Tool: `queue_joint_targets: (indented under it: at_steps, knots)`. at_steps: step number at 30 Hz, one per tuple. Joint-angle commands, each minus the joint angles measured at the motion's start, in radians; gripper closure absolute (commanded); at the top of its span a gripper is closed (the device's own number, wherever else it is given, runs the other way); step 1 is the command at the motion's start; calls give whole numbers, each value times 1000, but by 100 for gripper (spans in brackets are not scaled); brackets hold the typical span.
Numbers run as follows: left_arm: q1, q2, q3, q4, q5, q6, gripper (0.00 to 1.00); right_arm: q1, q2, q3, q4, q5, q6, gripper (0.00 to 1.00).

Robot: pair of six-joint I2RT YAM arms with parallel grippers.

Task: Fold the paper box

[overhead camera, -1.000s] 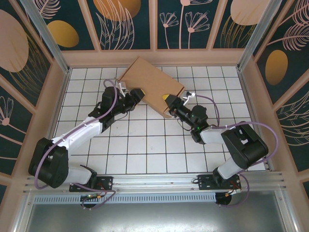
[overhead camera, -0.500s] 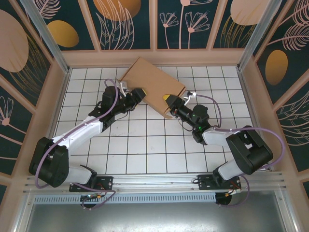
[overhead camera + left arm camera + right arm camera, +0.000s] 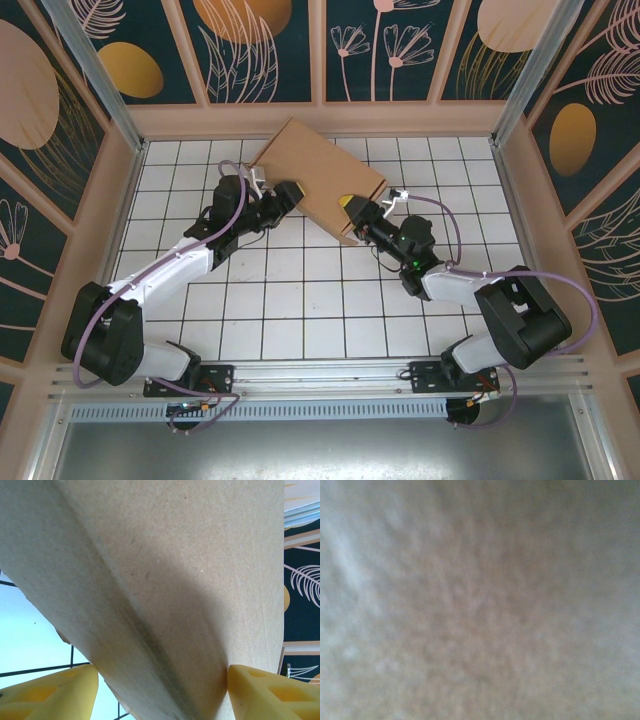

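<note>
The paper box (image 3: 318, 170) is plain brown cardboard, held tilted above the white tiles near the back wall. My left gripper (image 3: 287, 192) is at its near left edge. In the left wrist view the paper box (image 3: 165, 570) has a creased fold running down between my yellow fingers (image 3: 272, 692). The left gripper (image 3: 162, 690) stands open wide around that fold, with the right-hand pad against the cardboard. My right gripper (image 3: 353, 207) is pressed to the box's near right corner, one yellow finger showing. Blurred cardboard (image 3: 480, 600) hides its jaws in the right wrist view.
The tiled floor (image 3: 300, 300) is walled by a wooden frame (image 3: 320, 118) at the back and both sides. A metal rail (image 3: 320, 378) with both arm bases runs along the near edge. The box's far corner lies close to the back wall.
The left gripper's jaws have spread wider around the box's edge. The right arm's elbow has swung down and right while its gripper stays at the box's corner. The box has barely moved.
</note>
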Motion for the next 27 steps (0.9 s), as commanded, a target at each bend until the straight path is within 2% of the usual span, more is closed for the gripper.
queue_joint_targets:
  at_steps: [1, 10, 19, 22, 25, 27]
  knots:
    - [14, 34, 5, 9, -75, 28, 30, 58, -58, 53, 285, -225, 58, 50]
    - [15, 26, -12, 48, -94, -10, 27, 70, -49, 44, 328, -198, 86, 50]
    - [15, 9, -83, 322, -145, -187, 33, 118, 65, 60, 489, -172, 212, 50]
    - [15, 3, -98, 413, -174, -214, 33, 127, 131, 74, 586, -177, 289, 51]
    - [15, 0, -115, 482, -193, -219, 34, 139, 163, 98, 594, -197, 318, 52]
    - [15, -2, -123, 506, -197, -223, 38, 143, 166, 107, 585, -212, 313, 52]
